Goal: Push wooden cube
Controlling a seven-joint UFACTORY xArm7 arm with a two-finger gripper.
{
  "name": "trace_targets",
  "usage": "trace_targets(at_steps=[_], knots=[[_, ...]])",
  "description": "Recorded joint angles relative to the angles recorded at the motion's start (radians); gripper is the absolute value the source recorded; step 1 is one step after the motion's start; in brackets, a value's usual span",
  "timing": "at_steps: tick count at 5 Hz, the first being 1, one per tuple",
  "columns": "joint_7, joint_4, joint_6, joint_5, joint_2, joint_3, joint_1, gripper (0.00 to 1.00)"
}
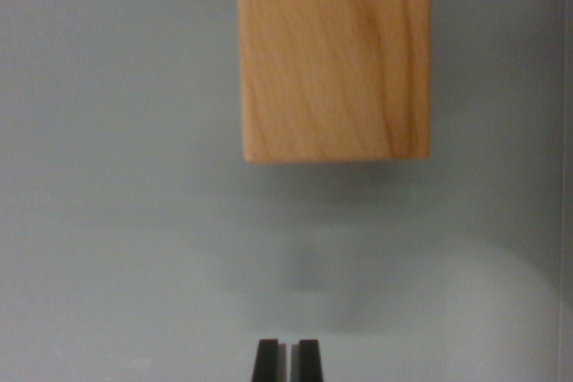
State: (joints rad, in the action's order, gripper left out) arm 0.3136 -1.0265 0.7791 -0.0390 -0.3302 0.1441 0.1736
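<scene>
On the wrist view's left we see only the bare grey table. At the bottom centre our tool shows two dark fingertips nearly together, a narrow slit between them, holding nothing. Further right and up, the wooden cube sits on the table, well apart from the tool and slightly to its right. We judge the push not yet begun: no contact is made, and the whole approach and shove remain.
</scene>
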Motion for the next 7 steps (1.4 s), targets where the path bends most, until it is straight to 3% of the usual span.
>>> trace_targets(at_steps=[7], knots=[[0.013,0.02,-0.031,0.0003,-0.014,0.005,0.0058,0.0]])
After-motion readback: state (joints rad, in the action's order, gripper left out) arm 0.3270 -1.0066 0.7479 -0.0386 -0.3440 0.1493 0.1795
